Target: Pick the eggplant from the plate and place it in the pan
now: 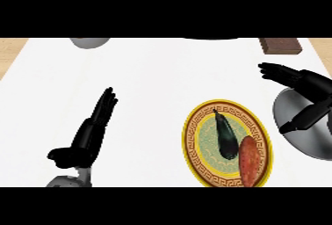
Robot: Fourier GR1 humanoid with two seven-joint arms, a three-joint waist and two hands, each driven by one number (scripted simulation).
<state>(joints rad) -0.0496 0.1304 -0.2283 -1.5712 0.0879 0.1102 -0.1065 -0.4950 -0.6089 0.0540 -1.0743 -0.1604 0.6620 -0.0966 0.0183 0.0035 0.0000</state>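
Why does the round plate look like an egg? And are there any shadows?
In the head view the plate looks taller than wide, probably because the view stretches it. Also in the head view, the light is even: no dark shadows show on the white counter, and the grey pan shows only a faint pale sheen.

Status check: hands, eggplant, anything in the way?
Left hand open, idle at left. Right hand open over pan. Eggplant on plate, ungrasped. Sweet potato close beside it.
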